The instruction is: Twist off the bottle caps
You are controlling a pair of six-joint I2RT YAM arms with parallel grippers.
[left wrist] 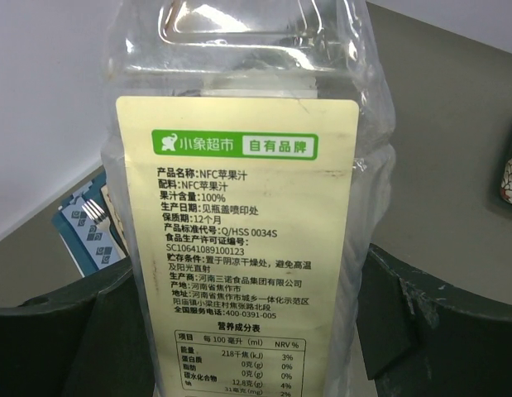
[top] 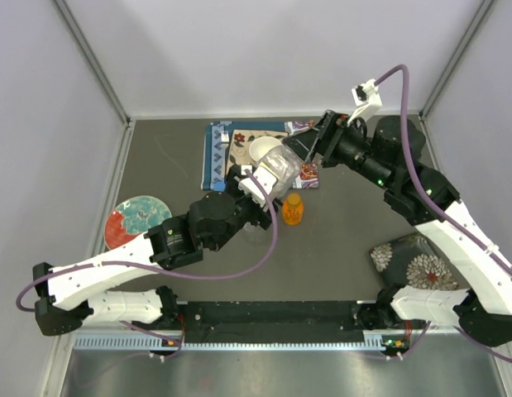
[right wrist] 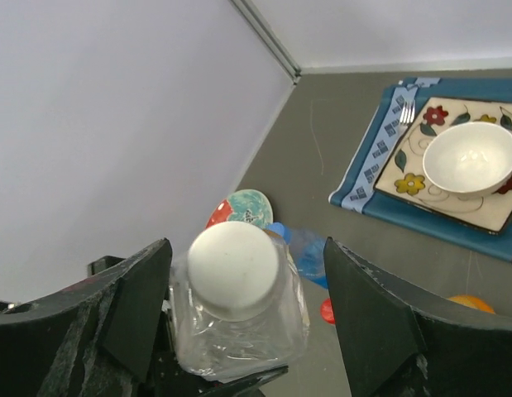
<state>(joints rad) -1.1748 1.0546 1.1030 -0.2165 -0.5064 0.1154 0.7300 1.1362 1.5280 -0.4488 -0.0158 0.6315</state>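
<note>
My left gripper [top: 257,187] is shut on a clear square bottle [top: 279,172] and holds it tilted above the table; its yellow label [left wrist: 239,248] fills the left wrist view. The bottle's white cap [right wrist: 233,269] sits on its neck. My right gripper [right wrist: 246,248] is open, with one finger on each side of the white cap and not touching it. An orange-capped bottle [top: 293,209] stands just below. In the right wrist view a blue-capped bottle [right wrist: 303,250] and a red cap [right wrist: 327,311] lie on the table beneath.
A blue placemat [top: 216,157] at the back holds a patterned square plate and a white bowl [top: 264,150]. A red and teal plate [top: 137,220] lies at the left. A dark floral pouch [top: 413,265] lies at the right.
</note>
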